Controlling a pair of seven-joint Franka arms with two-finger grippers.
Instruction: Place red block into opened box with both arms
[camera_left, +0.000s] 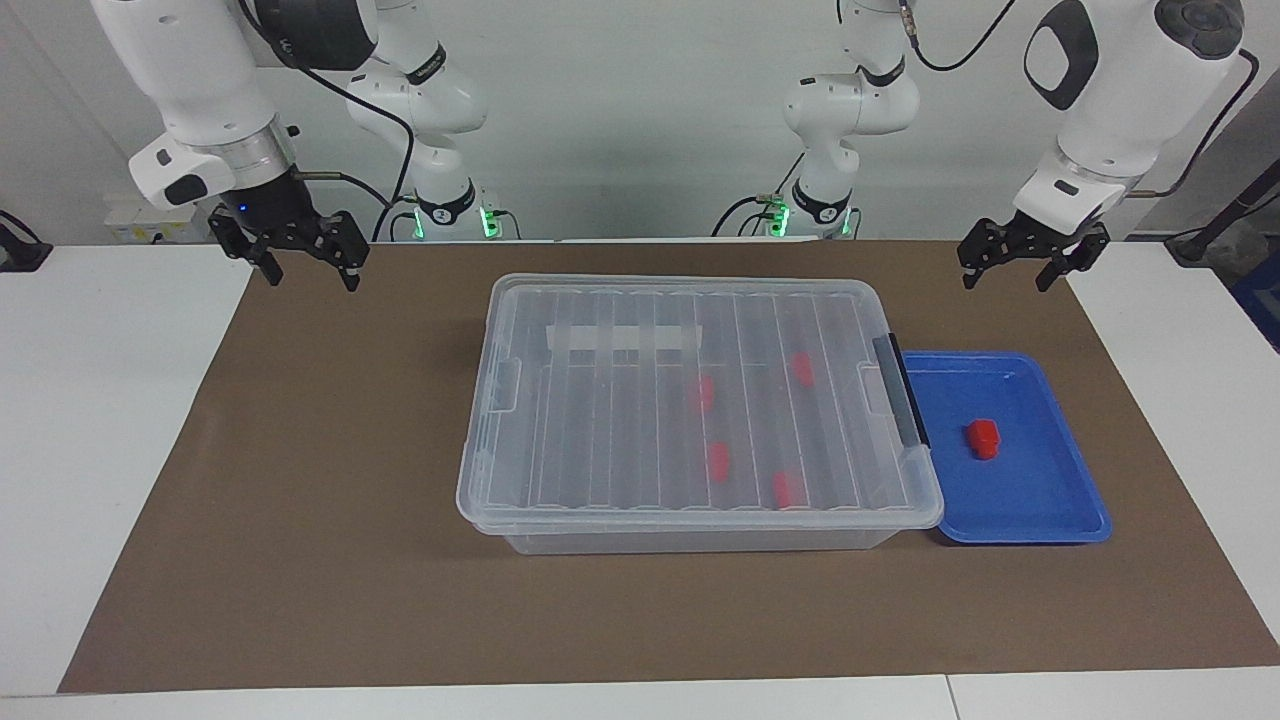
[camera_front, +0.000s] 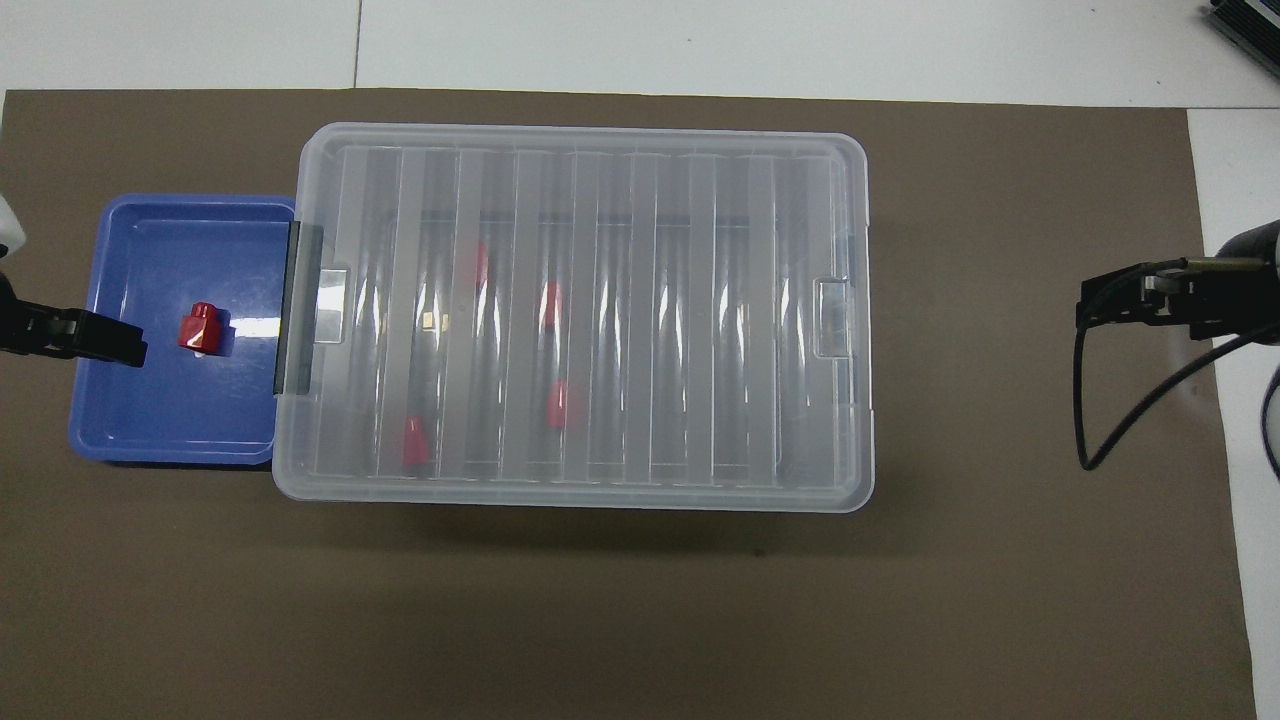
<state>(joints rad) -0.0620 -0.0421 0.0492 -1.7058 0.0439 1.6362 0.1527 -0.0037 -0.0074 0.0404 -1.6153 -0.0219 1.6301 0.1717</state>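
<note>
Lifting the ribbed transparent lid (camera_left: 700, 400) off the clear plastic box (camera_left: 690, 540) is coming first, since both grippers, left (camera_left: 1010, 270) and right (camera_left: 305, 265), are hanging spread and empty while the small red plastic block (camera_left: 982, 438) is sitting in the shallow blue tray (camera_left: 1050, 525) beside it.

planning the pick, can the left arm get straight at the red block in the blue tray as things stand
Probably yes. The red block lies alone in the open blue tray with nothing over it, at the left arm's end of the table. The left gripper hangs open and empty above the mat there. The box beside the tray is not in the way.
</note>
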